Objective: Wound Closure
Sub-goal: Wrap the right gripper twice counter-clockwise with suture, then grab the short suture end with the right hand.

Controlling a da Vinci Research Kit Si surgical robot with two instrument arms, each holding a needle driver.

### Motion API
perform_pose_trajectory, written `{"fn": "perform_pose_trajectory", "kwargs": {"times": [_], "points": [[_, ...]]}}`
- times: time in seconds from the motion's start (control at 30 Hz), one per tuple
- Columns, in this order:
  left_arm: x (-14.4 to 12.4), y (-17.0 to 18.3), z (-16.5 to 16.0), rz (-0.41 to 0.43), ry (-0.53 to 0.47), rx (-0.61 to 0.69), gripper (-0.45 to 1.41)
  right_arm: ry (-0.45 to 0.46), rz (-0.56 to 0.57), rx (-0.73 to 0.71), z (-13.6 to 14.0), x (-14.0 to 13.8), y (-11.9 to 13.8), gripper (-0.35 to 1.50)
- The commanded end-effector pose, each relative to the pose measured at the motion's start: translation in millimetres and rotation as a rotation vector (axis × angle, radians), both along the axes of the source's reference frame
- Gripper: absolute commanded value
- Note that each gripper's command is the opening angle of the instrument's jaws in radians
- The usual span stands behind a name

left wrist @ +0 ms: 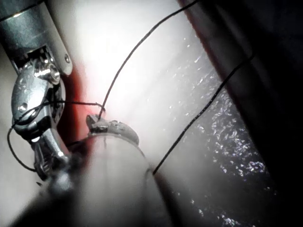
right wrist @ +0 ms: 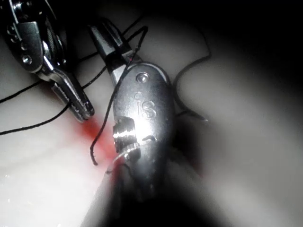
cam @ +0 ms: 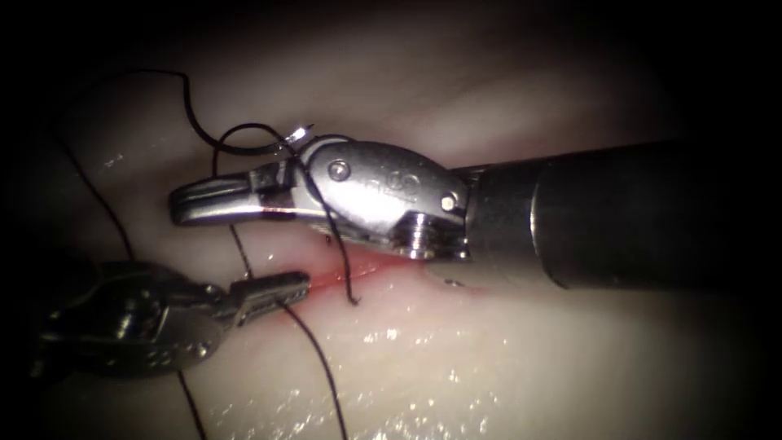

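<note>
My right tool (cam: pixel 181 208) reaches in from the right above the cut (cam: pixel 358 273), jaws shut and pointing left. Black thread (cam: pixel 244 130) loops around its jaws and wrist, and a free end (cam: pixel 354 300) hangs over the cut. I see nothing gripped between the jaws themselves. At the left end of the cut my left tool (cam: pixel 300 285) is shut on the thread, which runs down from it over the tissue (cam: pixel 529 358). A small bright sliver (cam: pixel 301 130) sits by the loop; I cannot tell if it is the needle. The right wrist view shows both tools (right wrist: pixel 97 30) (right wrist: pixel 85 113).
Red fluid (cam: pixel 326 281) stains the cut between the two tools. More thread (cam: pixel 98 195) trails across the tissue at the far left. In the left wrist view two strands (left wrist: pixel 137 52) (left wrist: pixel 199 118) cross the tissue beyond the left tool's tip (left wrist: pixel 98 123).
</note>
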State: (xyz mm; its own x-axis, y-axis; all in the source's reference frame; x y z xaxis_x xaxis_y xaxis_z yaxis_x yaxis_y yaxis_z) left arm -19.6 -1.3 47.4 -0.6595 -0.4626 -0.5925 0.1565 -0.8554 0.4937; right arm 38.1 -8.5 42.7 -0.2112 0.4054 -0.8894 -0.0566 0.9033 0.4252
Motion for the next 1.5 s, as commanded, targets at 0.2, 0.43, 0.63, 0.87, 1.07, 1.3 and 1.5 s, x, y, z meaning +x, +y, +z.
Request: {"fn": "perform_pose_trajectory", "kwargs": {"times": [0.2, 0.43, 0.63, 0.87, 1.07, 1.3, 1.5], "points": [[-1.0, -0.9, -0.1, 0.015, 0.001, -0.014, -0.45, -0.051, 0.038, 0.004, 0.5, 2.0, 0.7, 1.13], [-0.5, -1.0, -2.5, 0.064, 0.016, -0.08, -0.45, -0.24, -0.035, -0.045, 0.7, 0.9, 0.4, 1.08], [-0.2, 1.3, -6.6, 0.1, 0.017, -0.214, -0.45, -0.338, -0.107, -0.083, 2.1, -0.8, -1.0, 1.04], [0.7, 4.8, -8.8, 0.109, -0.073, -0.241, -0.45, -0.285, -0.189, -0.075, 3.2, -1.2, -4.2, 1.04], [1.6, 7.4, -6.5, 0.145, -0.223, -0.192, -0.45, -0.187, -0.326, -0.014, 3.2, -1.9, -6.1, 0.78], [2.5, 6.9, -1.1, 0.231, -0.462, 0.026, -0.45, 0.009, -0.443, 0.081, 3.6, -2.1, -5.7, 0.74], [3.4, 6.6, 0.7, 0.288, -0.549, 0.092, -0.45, 0.124, -0.481, 0.118, 3.7, -2.0, -5.4, 0.71]]}}
